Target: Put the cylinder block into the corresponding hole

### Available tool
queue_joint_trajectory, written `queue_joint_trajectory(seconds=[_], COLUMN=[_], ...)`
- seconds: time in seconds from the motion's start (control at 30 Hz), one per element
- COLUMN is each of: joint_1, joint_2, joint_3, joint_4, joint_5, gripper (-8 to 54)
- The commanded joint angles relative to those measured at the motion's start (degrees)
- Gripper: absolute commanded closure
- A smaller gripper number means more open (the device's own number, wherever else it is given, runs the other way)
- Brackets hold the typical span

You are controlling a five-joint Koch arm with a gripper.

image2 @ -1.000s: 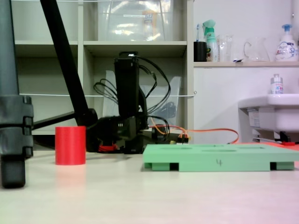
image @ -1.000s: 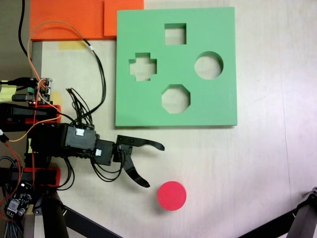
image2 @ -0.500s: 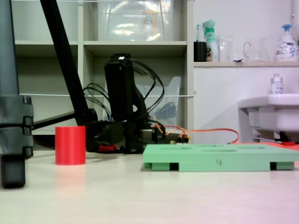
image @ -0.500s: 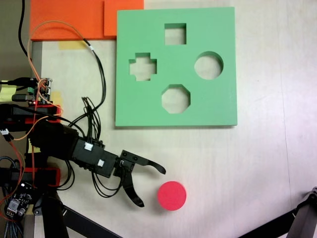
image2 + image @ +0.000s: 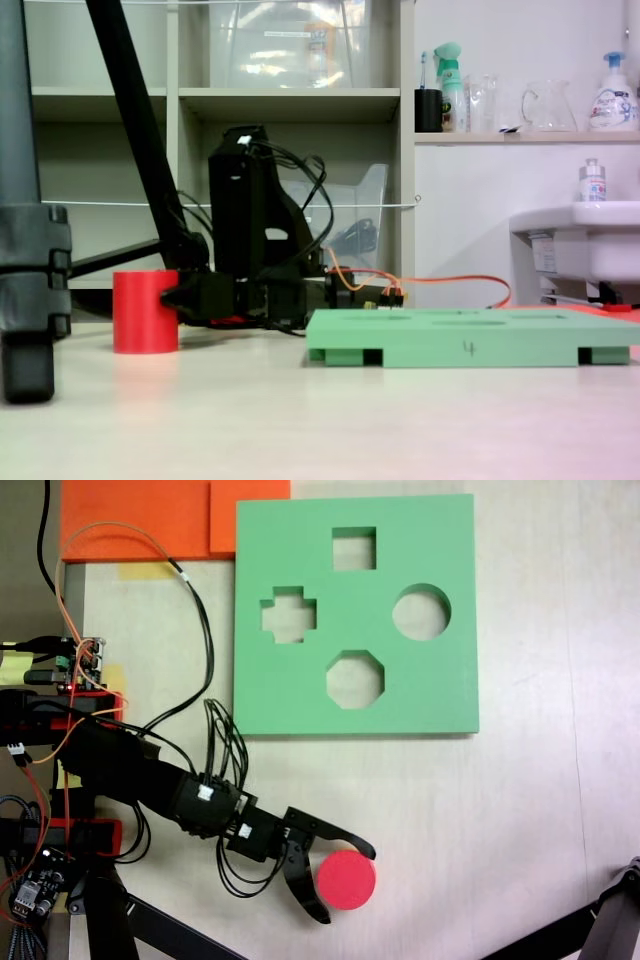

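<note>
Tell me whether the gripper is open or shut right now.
Open. In a fixed view, the gripper has its two jaws spread apart on either side of the red cylinder block, not yet closed on it.

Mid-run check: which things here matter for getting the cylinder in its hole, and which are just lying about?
Job:
red cylinder, standing on the table
round hole in the green board
gripper, open, jaws on either side of the cylinder

Lying about:
orange foam at the board's corner
cross, square and octagon cutouts
bottles and jug on the shelf
</note>
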Motion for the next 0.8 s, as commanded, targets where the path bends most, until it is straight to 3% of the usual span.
queue_joint_trajectory(seconds=[0.0, 0.1, 0.13, 0.2, 0.33, 0.5, 0.77], joint_1=[0.79, 0.97, 0.97, 1.41, 1.49, 2.11, -1.49], joint_2=[0.53, -1.32, -1.41, -1.41, -1.32, 0.00, 16.88], joint_3=[-0.62, -2.46, -2.55, -2.72, -2.72, -1.23, 5.27], joint_4=[0.26, 0.53, 0.53, 0.88, 0.88, 0.88, 9.14], joint_5=[1.23, 1.14, 1.14, 0.88, 0.88, 1.14, 1.23], gripper=[-4.7, -3.1, -0.8, 12.6, 17.0, 27.4, 28.7])
